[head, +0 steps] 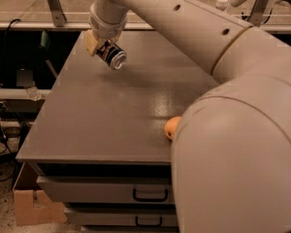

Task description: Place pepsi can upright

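Observation:
The pepsi can (111,55) is a small dark blue can with a silver end rim. It is tilted, with its silver end facing down and to the right, and held above the far left part of the grey table (106,115). My gripper (101,44) hangs from the long cream arm at the upper left and is shut on the can. Its tan fingers (91,41) clasp the can's upper part. The can's shadow falls on the table below it.
An orange round fruit (172,127) lies near the table's front right, partly hidden by my arm's big cream link (237,144). A white bottle cap (222,3) shows at the back right. Drawers sit under the table, a cardboard box (31,203) at lower left.

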You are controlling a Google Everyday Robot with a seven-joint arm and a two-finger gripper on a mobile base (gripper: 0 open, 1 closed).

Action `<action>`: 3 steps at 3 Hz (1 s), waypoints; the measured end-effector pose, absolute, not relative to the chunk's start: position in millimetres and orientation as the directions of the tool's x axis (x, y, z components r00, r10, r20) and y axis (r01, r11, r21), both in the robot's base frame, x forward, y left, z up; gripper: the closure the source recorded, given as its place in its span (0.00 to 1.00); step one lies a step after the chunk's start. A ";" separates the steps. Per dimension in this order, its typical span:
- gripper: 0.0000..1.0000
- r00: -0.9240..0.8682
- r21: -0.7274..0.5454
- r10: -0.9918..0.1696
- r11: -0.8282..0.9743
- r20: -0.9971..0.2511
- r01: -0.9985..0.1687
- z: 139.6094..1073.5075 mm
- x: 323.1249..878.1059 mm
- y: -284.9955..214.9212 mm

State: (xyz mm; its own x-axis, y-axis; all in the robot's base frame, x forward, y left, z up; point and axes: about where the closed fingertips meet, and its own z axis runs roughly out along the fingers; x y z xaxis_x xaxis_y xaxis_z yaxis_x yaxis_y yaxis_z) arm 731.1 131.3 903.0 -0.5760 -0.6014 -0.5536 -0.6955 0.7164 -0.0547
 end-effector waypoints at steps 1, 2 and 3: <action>1.00 -0.391 -0.092 -0.610 0.608 -0.689 -0.788 931.8 705.8 125.9; 1.00 -0.249 -0.143 -0.593 0.535 -0.766 -0.833 951.9 692.4 117.9; 1.00 -0.159 -0.148 -0.523 0.496 -0.837 -0.856 963.4 683.5 101.0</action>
State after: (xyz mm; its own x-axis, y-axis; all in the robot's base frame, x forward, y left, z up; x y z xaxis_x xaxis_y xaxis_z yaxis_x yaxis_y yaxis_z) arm 683.5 101.0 963.4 -0.1589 -0.5234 -0.8371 -0.8555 0.4962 -0.1479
